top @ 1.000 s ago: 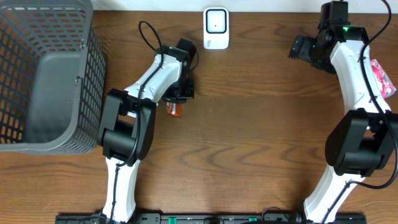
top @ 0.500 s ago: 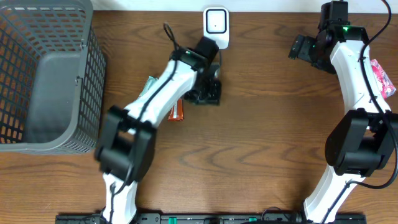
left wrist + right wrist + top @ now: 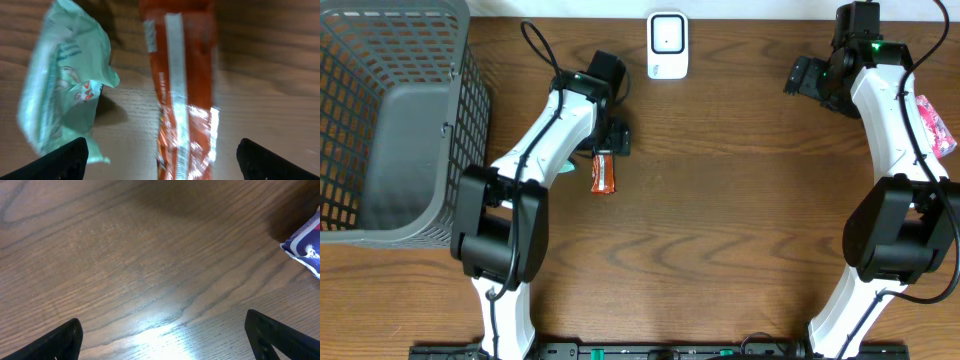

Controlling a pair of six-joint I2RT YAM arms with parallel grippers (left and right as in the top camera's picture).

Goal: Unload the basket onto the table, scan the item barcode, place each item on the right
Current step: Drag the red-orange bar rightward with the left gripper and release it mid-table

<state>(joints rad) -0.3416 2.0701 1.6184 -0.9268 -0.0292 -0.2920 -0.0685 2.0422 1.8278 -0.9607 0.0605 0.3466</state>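
Note:
An orange snack packet (image 3: 603,173) lies flat on the wooden table, its silvery seam up (image 3: 182,100). My left gripper (image 3: 611,138) hovers just over its far end, open, the two dark fingertips (image 3: 65,160) standing wide either side of the packet and touching nothing. The left gripper (image 3: 162,164) holds nothing. A white barcode scanner (image 3: 667,45) stands at the table's back edge, right of the left gripper. My right gripper (image 3: 802,77) hangs open over bare wood at the back right, and in the wrist view the right gripper (image 3: 165,340) is empty.
A mint-green packet (image 3: 65,90) lies just left of the orange one, partly under the left arm (image 3: 563,165). A grey mesh basket (image 3: 390,120) fills the far left. A pink and blue packet (image 3: 932,125) lies by the right edge, its corner showing (image 3: 306,245).
My left gripper has gone from shut to wide open, letting go of the orange packet, which stays on the table. The left arm swung right towards the scanner and back. The right arm is still.

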